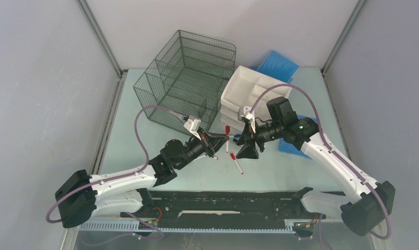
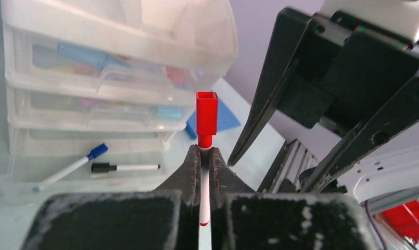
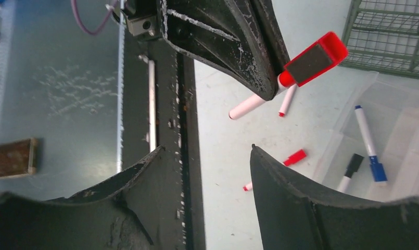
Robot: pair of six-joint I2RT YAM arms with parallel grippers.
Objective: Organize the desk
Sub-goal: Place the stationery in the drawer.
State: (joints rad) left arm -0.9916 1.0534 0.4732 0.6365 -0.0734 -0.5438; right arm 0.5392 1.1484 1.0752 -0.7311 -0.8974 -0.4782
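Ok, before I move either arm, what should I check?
1. Left gripper's hold on the red marker: ok, shut on the barrel just below the cap.
2. Right gripper free: ok, jaws apart, nothing between them.
3. Bottom drawer open: ok, a blue marker and a black marker lie inside.
4. Gap between the arms: not ok, the right gripper sits close beside the held marker.
5. Desk tidied: not ok, a loose red-capped marker lies on it.
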